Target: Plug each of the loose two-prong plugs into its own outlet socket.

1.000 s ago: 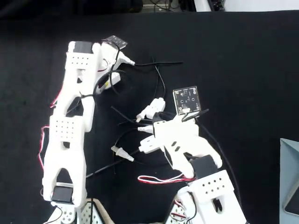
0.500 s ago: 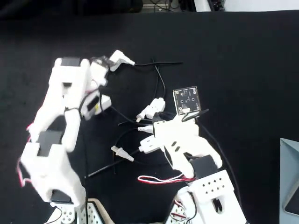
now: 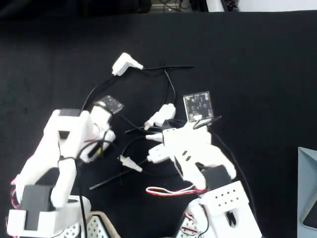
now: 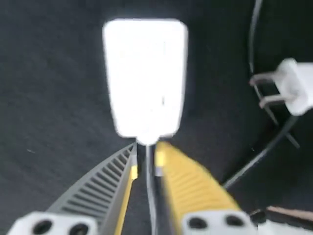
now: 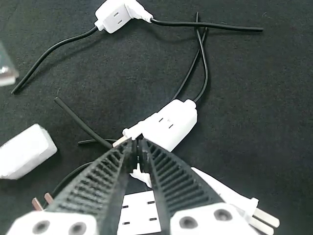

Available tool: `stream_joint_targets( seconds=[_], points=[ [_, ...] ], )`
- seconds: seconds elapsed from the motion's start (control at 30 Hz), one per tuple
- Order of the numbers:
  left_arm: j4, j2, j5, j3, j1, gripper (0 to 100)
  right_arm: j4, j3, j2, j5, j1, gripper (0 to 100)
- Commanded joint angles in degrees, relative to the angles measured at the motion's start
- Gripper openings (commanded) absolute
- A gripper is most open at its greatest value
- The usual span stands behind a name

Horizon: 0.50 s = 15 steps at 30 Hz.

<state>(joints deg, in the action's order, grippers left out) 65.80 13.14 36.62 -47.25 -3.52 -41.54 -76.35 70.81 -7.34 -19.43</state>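
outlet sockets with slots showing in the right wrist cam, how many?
3: far socket, middle socket at the right gripper tips, near socket beneath it. White block by the left gripper may be another; no slots show.

Table is covered in black cloth. Far side on my feed: a white outlet socket lies flat, and its black cord trails sideways across the cloth. Near the middle lies a second white socket, slots up, its own cord running toward the first cord and crossing it. Toward the near edge a loose two-prong plug lies on its side on a black lead. A white block sits flat near that plug, not touching it. A red-and-white wire loops out from the right arm. At the table's edge I see a grey object but cannot identify it.
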Motion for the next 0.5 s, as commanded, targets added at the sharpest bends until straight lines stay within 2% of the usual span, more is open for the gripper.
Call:
stream_joint_targets(
  seconds=[0.0,0.13,0.33,0.47],
  points=[
    [1.05,5.8,1.05,-1.89,-2.68,23,0.88,0.31,0.31,-0.09,-0.44,1.8],
    [2.29,13.1,1.32,-1.36,-6.73,25,0.88,0.31,0.31,-0.09,-0.44,1.8],
    [6.33,24.88,0.53,-1.98,-7.69,25,0.79,0.4,0.31,-0.09,-0.44,1.8],
    [5.98,29.89,-7.47,-3.3,-7.69,24,-2.73,1.27,0.22,4.66,-0.44,1.8]
  ],
)
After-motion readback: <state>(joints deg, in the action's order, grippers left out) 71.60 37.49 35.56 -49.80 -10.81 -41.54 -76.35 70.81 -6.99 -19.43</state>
